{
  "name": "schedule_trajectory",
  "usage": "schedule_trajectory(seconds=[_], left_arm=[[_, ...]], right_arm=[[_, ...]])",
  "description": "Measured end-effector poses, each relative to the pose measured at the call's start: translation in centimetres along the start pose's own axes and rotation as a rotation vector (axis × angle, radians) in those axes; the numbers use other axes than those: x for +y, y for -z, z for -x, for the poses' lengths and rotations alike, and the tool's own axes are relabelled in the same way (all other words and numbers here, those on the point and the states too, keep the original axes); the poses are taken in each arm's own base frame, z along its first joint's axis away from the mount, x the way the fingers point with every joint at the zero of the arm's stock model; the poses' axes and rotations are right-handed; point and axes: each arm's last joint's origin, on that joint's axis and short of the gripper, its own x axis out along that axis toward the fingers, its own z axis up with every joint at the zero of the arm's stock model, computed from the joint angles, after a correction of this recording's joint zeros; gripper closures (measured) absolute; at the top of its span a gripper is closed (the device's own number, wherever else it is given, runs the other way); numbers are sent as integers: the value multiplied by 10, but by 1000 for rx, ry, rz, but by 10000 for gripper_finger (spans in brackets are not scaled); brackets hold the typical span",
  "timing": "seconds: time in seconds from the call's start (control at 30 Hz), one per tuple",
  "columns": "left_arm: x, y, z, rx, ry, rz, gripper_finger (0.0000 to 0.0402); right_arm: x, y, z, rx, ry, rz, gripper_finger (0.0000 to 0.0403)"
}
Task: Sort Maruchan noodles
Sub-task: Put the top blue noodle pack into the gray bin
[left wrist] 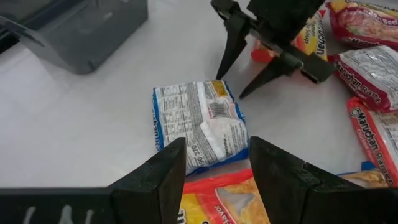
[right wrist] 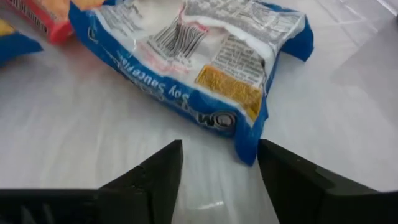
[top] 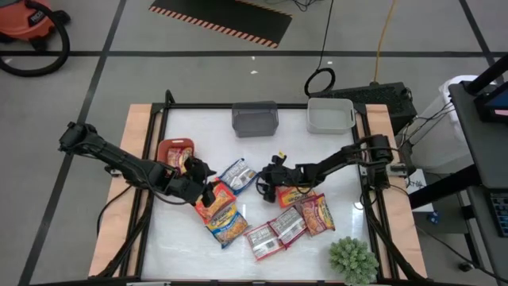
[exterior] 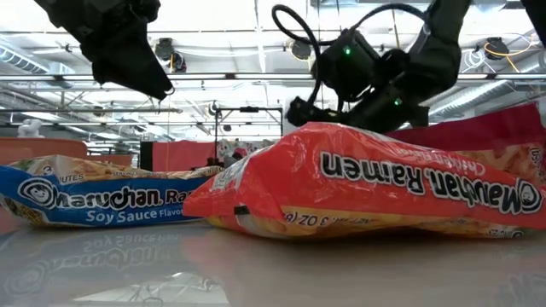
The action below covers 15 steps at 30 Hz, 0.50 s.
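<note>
High view: left claw and right claw reach inward over the tabletop, only the right one low, a blue-trimmed packet lying between them.

Left wrist view: left claw's fingers apart, empty; blue-trimmed packet just ahead, face down.

Right wrist view: right claw's fingers apart, empty, the packet's corner just beyond.

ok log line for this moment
left gripper: open, empty | right gripper: open, empty | blue-trimmed packet: face down on table, between both
</note>
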Motion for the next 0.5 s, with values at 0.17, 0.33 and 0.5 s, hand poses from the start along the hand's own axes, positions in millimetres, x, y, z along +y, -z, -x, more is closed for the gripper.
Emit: schedule_trajectory(seconds=[0.17,0.33,0.5], left_arm=[[0,0,0,-2,-2,-6,220],[0,0,0,-3,-6,-13,220],[1,-1,0,-17,-22,-13,220]], right_arm=[[-1,6,-12,-35,-40,-39,194],[-6,8,-15,-32,-46,-46,216],[-8,7,-16,-38,-77,-51,273]])
